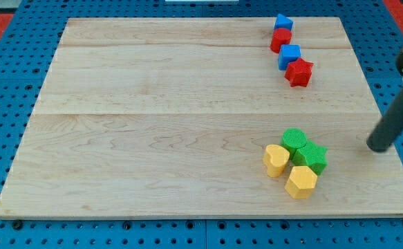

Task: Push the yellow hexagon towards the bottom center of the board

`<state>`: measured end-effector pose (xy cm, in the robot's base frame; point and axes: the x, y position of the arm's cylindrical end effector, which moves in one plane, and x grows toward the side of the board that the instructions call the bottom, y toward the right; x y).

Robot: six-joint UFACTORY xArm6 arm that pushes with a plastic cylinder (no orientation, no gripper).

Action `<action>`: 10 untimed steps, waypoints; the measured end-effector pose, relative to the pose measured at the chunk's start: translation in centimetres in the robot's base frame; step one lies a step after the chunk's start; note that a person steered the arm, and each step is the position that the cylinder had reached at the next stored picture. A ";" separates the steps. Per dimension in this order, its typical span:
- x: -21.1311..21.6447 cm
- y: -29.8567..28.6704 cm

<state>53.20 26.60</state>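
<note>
While the yellow hexagon sits low in the right half of the frame, close to the bottom edge of the wooden table, it forms the lowest piece of a tight cluster of four blocks. Just to its upper left lies a yellow heart-shaped block, touching or almost touching it. Directly above the hexagon is a green star-shaped block, and above and slightly left of that star is a green block of rounded shape, pressed against both the star and the yellow heart. My tip rests on the table at the right of the frame, level with the green blocks and well apart from the cluster, with bare wood between it and the green star; the dark rod leans up and away toward the frame's right edge. This arm carries no fingers, so nothing is clamped on anything; only the rod's end meets the table. In the upper right of the frame a diagonal chain of four more blocks runs downward to the right: a blue block at the top, a red block just under it, a blue cube next, and a red star at the lower end, each touching its neighbour.
</note>
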 end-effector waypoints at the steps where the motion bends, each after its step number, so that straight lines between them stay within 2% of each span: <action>1: 3.1 -0.3; 4: 3.1 -6.5; 7: 4.2 -5.1; 8: 5.1 -7.5; 9: 4.5 -12.2; 10: 3.0 -14.6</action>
<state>56.23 12.02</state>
